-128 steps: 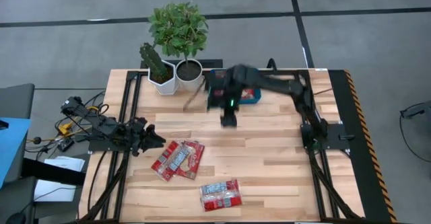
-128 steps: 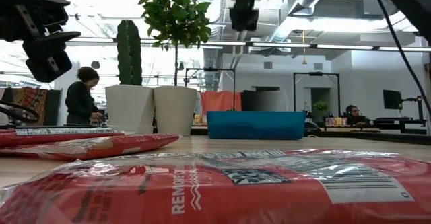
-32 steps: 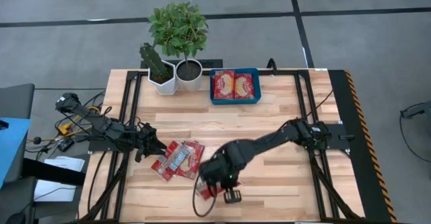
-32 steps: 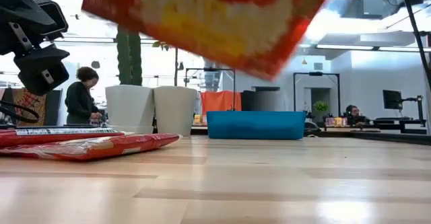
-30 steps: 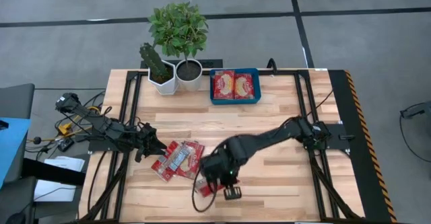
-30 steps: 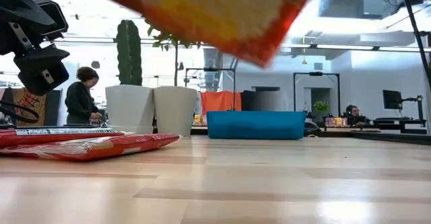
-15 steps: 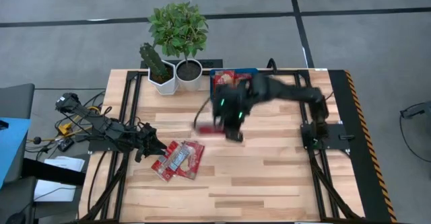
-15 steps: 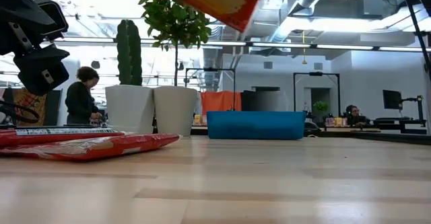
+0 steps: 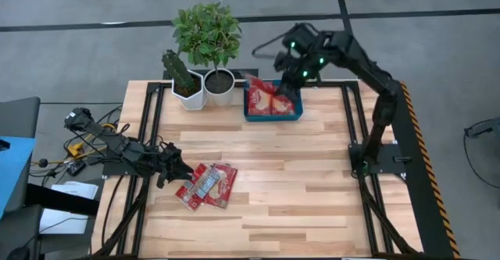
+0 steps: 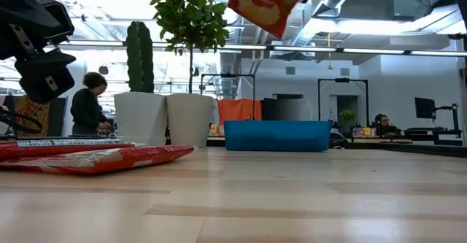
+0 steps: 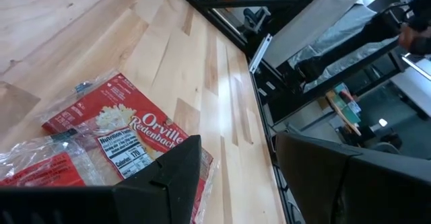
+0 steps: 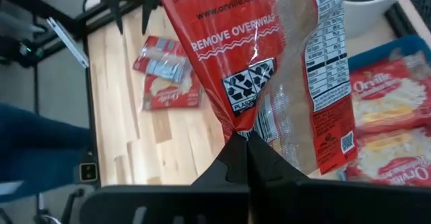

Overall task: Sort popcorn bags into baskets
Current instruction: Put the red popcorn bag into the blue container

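Note:
My right gripper (image 9: 287, 84) is shut on a red popcorn bag (image 12: 269, 49) and holds it high over the blue basket (image 9: 272, 117) at the table's far edge. In the low view the bag (image 10: 263, 2) hangs well above the basket (image 10: 277, 136). Other bags (image 12: 384, 109) lie flat in the basket. Two more bags (image 9: 207, 185) lie overlapping on the table's near left part. My left gripper (image 9: 173, 168) stands open just left of them, touching nothing; its wrist view shows them (image 11: 114, 133) ahead of the fingers. My right gripper pinches the bag's edge (image 12: 246, 128) between its two shut fingers. The bag is lifted clear and hangs tilted from the fingers above the basket, its printed back toward the wrist camera.
Two white pots stand at the far edge left of the basket, one with a cactus (image 9: 187, 84) and one with a leafy plant (image 9: 219, 76). Bare wood lies between the basket and the two bags. A person (image 10: 87, 108) is in the room behind the table.
My right gripper has carried the bag from the table's near middle up and toward the far edge, and now stands over the blue basket. The bag lay flat on the table before. My left arm sank slightly.

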You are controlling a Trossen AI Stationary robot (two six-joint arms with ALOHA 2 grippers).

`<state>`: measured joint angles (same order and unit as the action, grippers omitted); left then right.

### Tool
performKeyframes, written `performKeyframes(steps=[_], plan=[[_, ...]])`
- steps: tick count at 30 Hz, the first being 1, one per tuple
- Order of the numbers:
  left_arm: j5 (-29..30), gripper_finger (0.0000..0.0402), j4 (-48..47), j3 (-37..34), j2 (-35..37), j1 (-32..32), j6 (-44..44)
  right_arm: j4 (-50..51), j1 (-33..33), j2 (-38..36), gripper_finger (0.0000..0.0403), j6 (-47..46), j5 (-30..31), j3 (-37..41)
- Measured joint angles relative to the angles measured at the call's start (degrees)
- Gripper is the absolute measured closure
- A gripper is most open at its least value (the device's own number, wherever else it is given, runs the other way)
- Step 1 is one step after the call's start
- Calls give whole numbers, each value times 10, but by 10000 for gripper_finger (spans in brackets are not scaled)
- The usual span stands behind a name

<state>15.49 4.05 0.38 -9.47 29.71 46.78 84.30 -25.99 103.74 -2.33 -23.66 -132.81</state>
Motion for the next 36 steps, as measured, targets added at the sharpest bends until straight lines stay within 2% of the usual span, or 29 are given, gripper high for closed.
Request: performKeyframes(steps=[6,11,13,20,27,31,34,36], plan=[[28,219,2,0,0,0,0,-21,-98,5,403,43,-75,19],[75,219,6,0,0,0,-1,-78,-143,-17,403,56,-130,121],[95,219,8,0,0,-1,2,-129,-153,-36,402,57,-151,181],[125,219,10,0,0,-1,16,-352,-193,-160,402,19,-177,455],[156,219,11,0,0,-1,39,-689,-227,-279,402,-146,-201,722],[186,219,11,0,0,-1,40,-884,-228,-291,402,-250,-207,835],[207,219,11,0,0,-1,40,-1014,-225,-268,402,-322,-205,892],[215,219,11,0,0,-1,40,-1065,-227,-245,402,-358,-203,917]])
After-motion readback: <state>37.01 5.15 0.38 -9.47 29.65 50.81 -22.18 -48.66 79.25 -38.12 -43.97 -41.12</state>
